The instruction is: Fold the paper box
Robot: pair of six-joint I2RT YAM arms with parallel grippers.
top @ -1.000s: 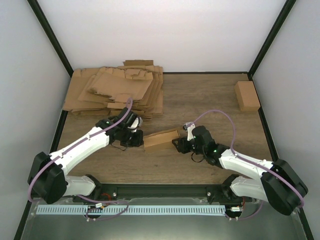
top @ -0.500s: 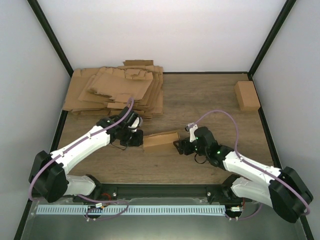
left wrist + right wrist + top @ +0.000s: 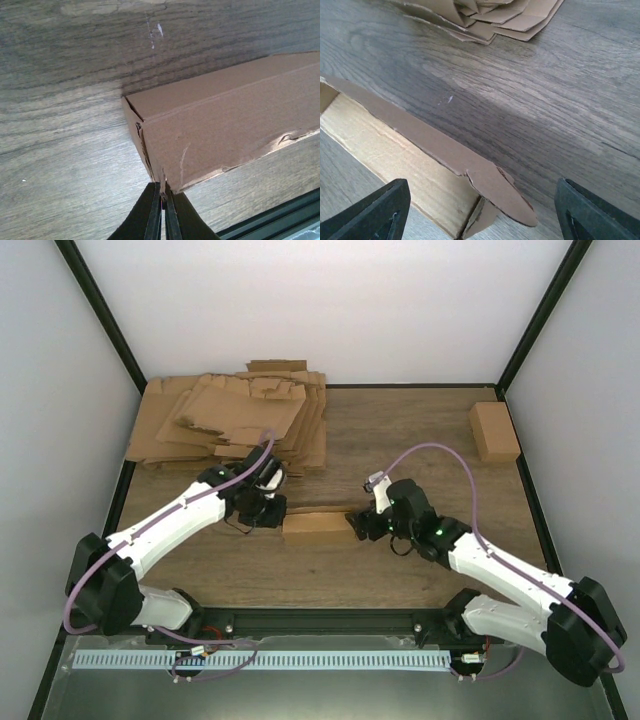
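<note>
Cardboard like this is about as light and floppy as it gets, so I'd expect the paper box (image 3: 315,525) to skid across the wooden surface (image 3: 420,450) at the slightest shove rather than stay put. It's lying on its side as a long, thin carton, roughly midway along the surface and closer to the near edge than the far one, with an arm at each end. The left gripper (image 3: 162,200) has its fingers pressed together right at the bottom corner of the box's closed end. I can't tell if a sliver of the end flap is caught between them or if they're just touching it. The right gripper (image 3: 482,195) is spread wide in front of the open end, where a rounded tuck flap (image 3: 495,192) sticks out loose and nothing is held. The walls look thin and there's already a crumpled tear (image 3: 285,140) along one long edge, so squeezing the middle would probably crush it. I'd take it by the flaps or across the stiffer folded corners and brace the far end. The stack of flat cardboard sheets (image 3: 230,420) sits in the far left corner, well apart.
</note>
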